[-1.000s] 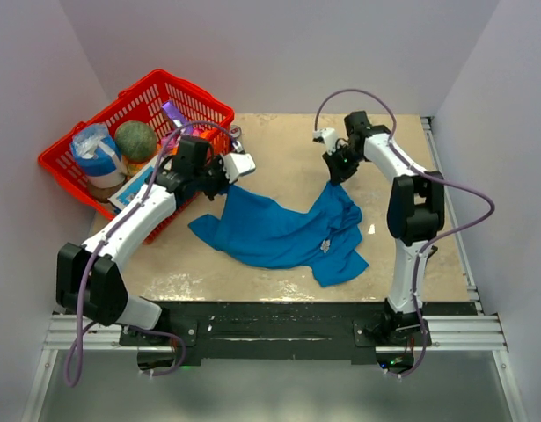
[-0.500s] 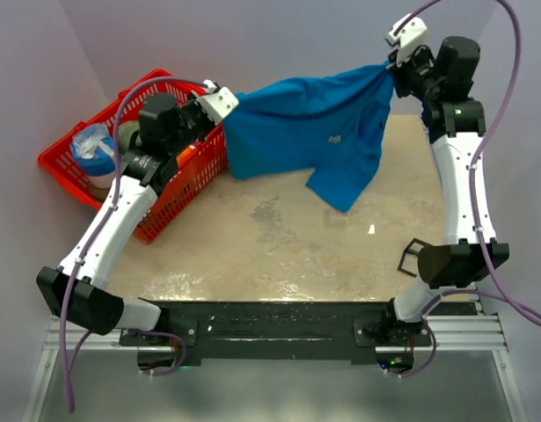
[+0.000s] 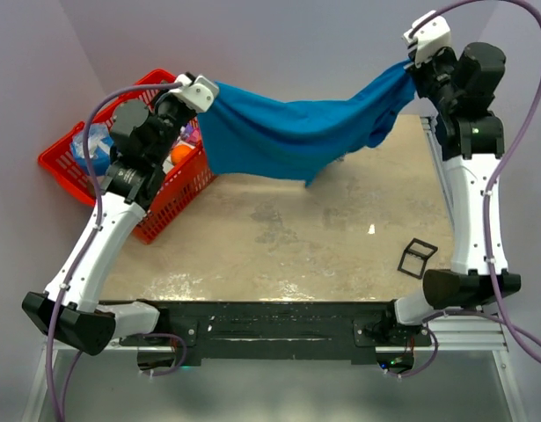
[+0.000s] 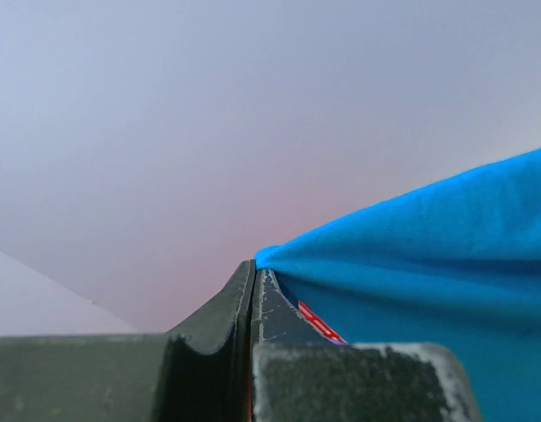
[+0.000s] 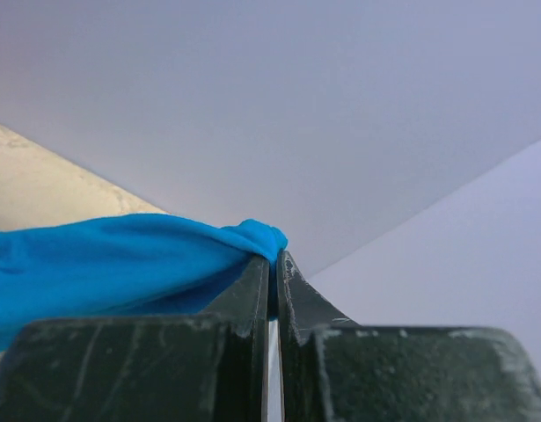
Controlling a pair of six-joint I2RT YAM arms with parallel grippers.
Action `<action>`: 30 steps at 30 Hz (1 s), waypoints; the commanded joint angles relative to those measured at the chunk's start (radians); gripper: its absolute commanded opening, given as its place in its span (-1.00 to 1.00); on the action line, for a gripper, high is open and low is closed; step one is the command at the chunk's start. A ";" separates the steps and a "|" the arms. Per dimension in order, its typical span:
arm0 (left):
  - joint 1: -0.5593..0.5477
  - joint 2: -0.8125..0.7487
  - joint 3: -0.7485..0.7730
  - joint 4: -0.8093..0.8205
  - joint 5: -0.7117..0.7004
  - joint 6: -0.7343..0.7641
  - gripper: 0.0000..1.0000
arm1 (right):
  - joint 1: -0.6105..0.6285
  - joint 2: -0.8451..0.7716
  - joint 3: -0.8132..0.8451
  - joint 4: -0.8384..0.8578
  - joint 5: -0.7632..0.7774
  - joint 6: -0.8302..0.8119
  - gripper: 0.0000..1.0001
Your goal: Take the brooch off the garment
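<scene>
Far left, 1 red plastic mesh basket (image 3: pixel 57 163) sits on the table (image 3: pixel 279 237), holding a blue-and-white packet (image 3: pixel 87 141) and an orange item (image 3: pixel 179 155). Up high, the left gripper (image 3: pixel 203 90) has its jaws clamped tight on 1 corner of the garment (image 3: pixel 288 132). That soft blue cloth hangs stretched between the 2 grippers, clear of the table, sagging mid-span. I can't make out the brooch among the folds. Over to the right gripper (image 3: pixel 412 67), pinched closed on the opposite corner. Below it, 1 small black square frame (image 3: pixel 418 258) lies flat on the table.

Worn beige table (image 3: pixel 288 237); red basket (image 3: pixel 167 202) at its left edge; small black frame (image 3: pixel 418 258) near its right side
</scene>
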 commanded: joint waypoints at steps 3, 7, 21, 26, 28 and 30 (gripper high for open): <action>-0.012 -0.070 0.026 -0.067 0.083 0.026 -1.00 | -0.007 -0.164 -0.056 0.000 -0.021 0.035 -1.00; -0.036 -0.156 -0.125 -0.217 0.171 0.081 -1.00 | -0.007 -0.298 -0.388 -0.081 -0.112 0.023 -1.00; -0.071 0.021 -0.240 -0.165 0.109 0.201 -1.00 | -0.001 -0.098 -0.487 0.198 -0.065 0.167 -1.00; -0.047 0.071 -0.141 -0.107 0.065 0.233 -1.00 | -0.002 0.058 -0.285 0.246 -0.090 0.216 -1.00; -0.048 0.057 -0.155 -0.102 0.060 0.264 -1.00 | -0.002 0.075 -0.267 0.227 -0.091 0.197 -1.00; -0.047 0.026 -0.184 -0.125 0.068 0.264 -1.00 | -0.001 0.050 -0.326 0.198 -0.101 0.158 -1.00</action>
